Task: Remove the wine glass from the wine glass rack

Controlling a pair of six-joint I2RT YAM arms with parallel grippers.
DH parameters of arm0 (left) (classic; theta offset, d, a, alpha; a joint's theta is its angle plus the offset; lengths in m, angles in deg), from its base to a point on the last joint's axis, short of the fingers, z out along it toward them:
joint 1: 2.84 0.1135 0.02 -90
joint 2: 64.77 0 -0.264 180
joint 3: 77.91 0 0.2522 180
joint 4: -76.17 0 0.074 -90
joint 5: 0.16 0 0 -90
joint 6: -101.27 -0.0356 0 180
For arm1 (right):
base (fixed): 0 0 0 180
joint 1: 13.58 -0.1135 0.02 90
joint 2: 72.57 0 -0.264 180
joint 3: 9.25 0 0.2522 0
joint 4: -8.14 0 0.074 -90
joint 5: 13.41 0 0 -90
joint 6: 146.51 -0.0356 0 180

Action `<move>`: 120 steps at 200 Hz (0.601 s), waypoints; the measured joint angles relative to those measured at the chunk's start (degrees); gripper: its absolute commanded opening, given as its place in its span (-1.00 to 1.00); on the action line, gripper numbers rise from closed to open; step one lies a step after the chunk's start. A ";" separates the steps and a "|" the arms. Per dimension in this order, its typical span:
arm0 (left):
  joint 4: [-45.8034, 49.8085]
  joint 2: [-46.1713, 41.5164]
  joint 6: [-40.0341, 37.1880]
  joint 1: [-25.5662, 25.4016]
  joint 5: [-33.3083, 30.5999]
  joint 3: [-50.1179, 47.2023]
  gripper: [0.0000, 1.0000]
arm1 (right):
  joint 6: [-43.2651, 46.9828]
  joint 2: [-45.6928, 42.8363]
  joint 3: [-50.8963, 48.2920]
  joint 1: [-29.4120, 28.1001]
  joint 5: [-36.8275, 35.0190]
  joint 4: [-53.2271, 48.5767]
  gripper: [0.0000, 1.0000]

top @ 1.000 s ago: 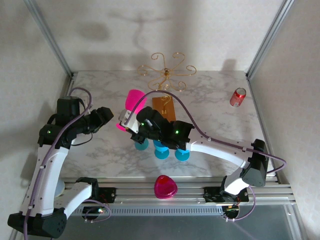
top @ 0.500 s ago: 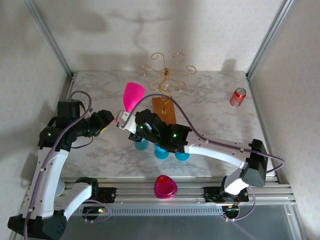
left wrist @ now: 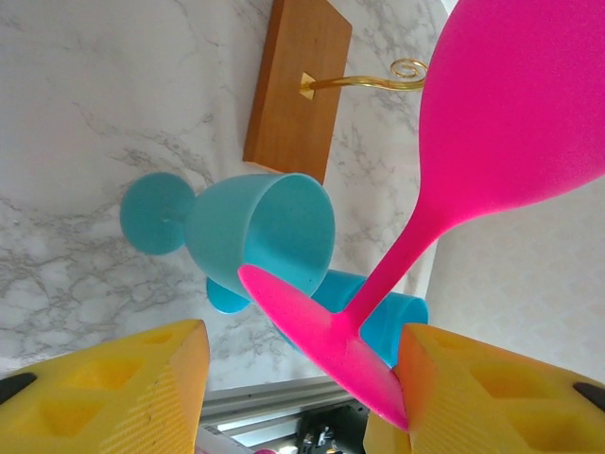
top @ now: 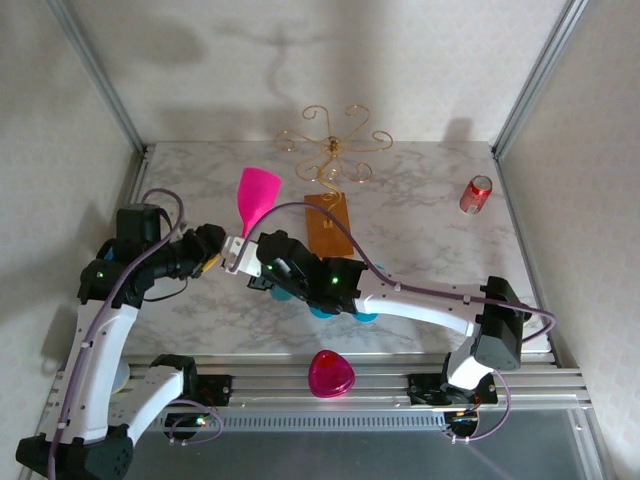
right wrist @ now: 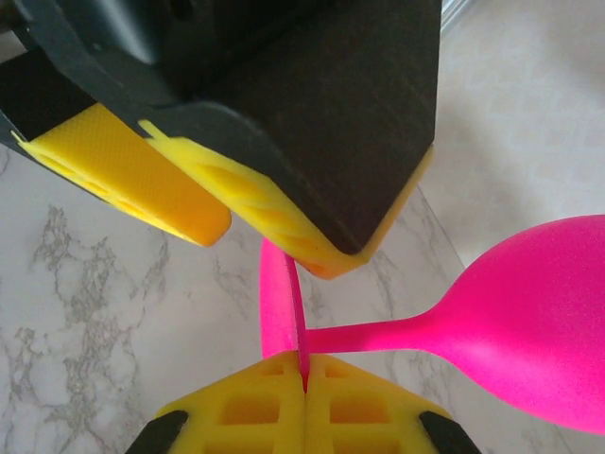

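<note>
Right gripper [right wrist: 304, 374] pinched shut on the foot rim of the pink wine glass [top: 257, 192], held clear left of the gold rack [top: 328, 225]; left gripper [left wrist: 298, 355] half open around that foot

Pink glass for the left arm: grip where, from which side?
Probably the pink glass by its stem, just above the foot. The right gripper pinches the foot's rim, and the bowl looks too wide. The left gripper faces the foot end, fingers open, so close across the thin stem from there.
</note>
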 measured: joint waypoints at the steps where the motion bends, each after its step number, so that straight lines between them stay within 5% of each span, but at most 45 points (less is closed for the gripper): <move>1: -0.04 0.00 0.02 0.00 0.02 0.00 0.08 | 0.04 0.00 -0.02 0.00 -0.04 0.02 -1.00; 120: -4.92 -0.39 5.84 0.00 4.39 -3.61 0.04 | 5.25 2.05 -2.08 -1.84 -6.84 6.64 -1.00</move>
